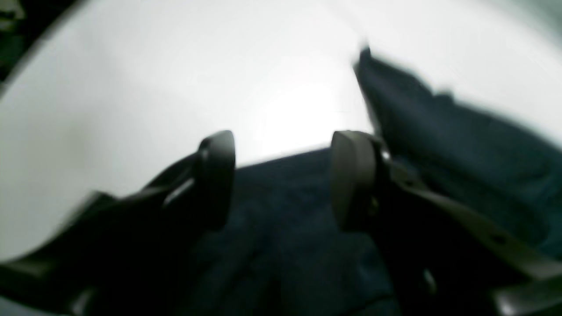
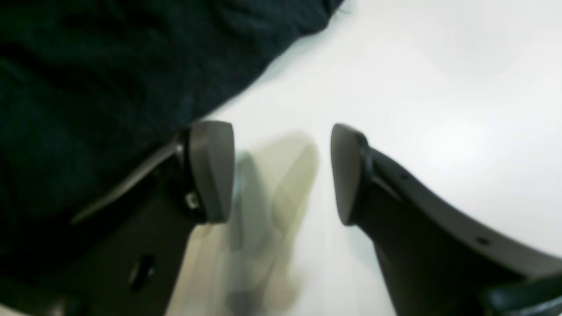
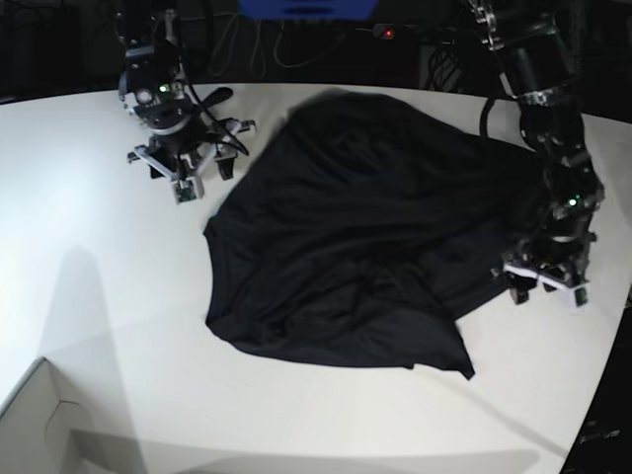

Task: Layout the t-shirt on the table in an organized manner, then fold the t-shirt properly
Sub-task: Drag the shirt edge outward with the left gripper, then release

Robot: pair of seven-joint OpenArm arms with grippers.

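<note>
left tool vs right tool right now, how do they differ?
The left tool hangs over the t-shirt, dark cloth showing between its fingers; the right tool has only bare table in its gap, the shirt's edge beside one finger. In the base view the left one sits at the garment's right edge, the right one off its opposite edge. Both are open and hold nothing.

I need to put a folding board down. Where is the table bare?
Bare: the wide table stretch left of the t-shirt, below the right gripper; also the front strip. Crowded: the far right, where the left gripper meets the cloth.
</note>
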